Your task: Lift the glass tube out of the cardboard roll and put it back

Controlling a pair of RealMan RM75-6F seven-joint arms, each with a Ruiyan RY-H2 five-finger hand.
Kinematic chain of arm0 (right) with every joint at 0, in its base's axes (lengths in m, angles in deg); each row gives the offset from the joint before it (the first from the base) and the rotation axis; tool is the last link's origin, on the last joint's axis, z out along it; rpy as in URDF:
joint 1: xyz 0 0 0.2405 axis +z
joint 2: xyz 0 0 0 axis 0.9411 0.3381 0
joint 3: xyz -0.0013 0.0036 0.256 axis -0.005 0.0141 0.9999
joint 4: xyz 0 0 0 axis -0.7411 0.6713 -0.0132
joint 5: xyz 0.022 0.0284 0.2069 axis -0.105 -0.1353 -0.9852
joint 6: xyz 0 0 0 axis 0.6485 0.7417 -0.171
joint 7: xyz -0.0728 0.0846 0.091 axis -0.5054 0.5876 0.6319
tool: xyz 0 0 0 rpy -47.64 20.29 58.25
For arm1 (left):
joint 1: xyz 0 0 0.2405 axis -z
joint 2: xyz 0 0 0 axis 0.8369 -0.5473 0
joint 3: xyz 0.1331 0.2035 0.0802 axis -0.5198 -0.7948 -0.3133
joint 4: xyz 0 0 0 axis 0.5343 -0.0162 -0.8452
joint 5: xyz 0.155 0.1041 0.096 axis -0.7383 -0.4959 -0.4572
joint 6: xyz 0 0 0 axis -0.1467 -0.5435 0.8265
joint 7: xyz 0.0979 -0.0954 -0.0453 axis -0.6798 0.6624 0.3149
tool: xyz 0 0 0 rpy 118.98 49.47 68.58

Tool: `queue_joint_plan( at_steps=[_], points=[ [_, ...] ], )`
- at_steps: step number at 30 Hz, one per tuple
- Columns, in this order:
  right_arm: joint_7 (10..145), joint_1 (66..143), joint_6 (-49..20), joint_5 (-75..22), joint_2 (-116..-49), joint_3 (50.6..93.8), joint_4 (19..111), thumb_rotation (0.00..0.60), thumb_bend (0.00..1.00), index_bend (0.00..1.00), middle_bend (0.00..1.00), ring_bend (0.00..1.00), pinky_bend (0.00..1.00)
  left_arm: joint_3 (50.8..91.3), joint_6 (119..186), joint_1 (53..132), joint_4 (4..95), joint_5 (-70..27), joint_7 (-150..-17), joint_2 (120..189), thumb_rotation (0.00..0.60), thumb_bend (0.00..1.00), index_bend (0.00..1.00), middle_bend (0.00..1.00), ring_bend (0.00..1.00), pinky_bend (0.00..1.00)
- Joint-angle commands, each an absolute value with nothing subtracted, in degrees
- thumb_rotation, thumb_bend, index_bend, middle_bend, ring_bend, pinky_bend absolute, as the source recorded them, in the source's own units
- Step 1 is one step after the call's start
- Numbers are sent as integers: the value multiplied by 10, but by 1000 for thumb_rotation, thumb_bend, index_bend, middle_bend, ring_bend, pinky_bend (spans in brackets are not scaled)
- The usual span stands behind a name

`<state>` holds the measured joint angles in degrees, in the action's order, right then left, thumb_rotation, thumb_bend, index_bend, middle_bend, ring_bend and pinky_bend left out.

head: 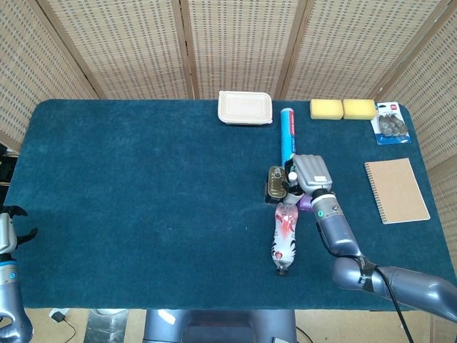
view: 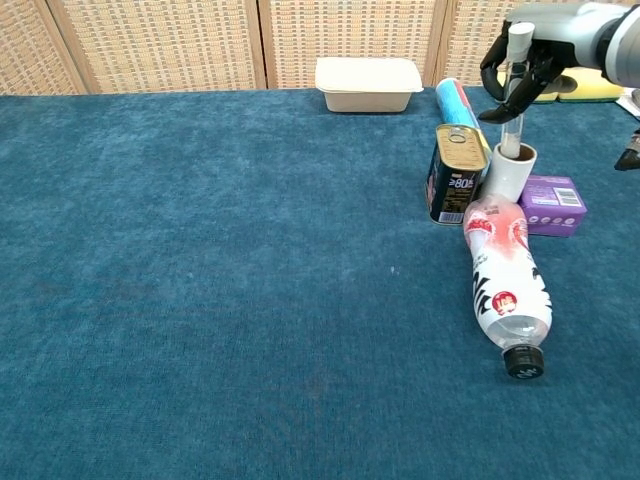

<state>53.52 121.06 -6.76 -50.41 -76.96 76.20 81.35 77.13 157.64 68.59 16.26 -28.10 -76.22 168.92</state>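
Note:
The white cardboard roll (view: 512, 172) stands upright between a tin can and a purple box. The clear glass tube (view: 516, 92) with a white cap stands upright with its lower end inside the roll's mouth. My right hand (view: 522, 62) grips the tube near its top. In the head view the right hand (head: 309, 172) covers the roll, and only the tube's white cap (head: 291, 173) shows. My left hand (head: 8, 230) hangs off the table's left edge, fingers apart, holding nothing.
A tin can (view: 455, 175) and a lying plastic bottle (view: 505, 276) touch the roll. A purple box (view: 553, 204), blue cylinder (head: 287, 133), white container (head: 245, 107), yellow sponges (head: 343, 108), notebook (head: 396, 190) and blister pack (head: 390, 125) lie around.

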Motion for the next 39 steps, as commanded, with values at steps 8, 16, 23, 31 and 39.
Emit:
queue_joint_plan(
  at_steps=[8,16,23,31,39],
  points=[
    [548,1204,-65,-490,-764,767,815,600,320,734,823,806,788,771,1576,686,163,-281,-762,1689,600,154,475,434,244,331],
    [558,1202,-61,-479,-761,771,820,600,288,712,772,752,747,771,1576,686,163,-281,-762,1689,600,154,475,434,244,331],
    [561,1200,-59,-475,-759,771,820,600,284,702,763,744,734,771,1576,686,163,-281,-762,1689,600,153,475,434,244,331],
    [570,1195,-56,-467,-755,772,821,600,282,669,721,700,695,771,1576,686,163,-281,-762,1689,600,153,475,434,244,331],
    [573,1195,-55,-461,-754,775,820,600,279,616,650,628,651,771,1576,686,163,-281,-762,1689,600,155,475,434,244,331]
  ],
)
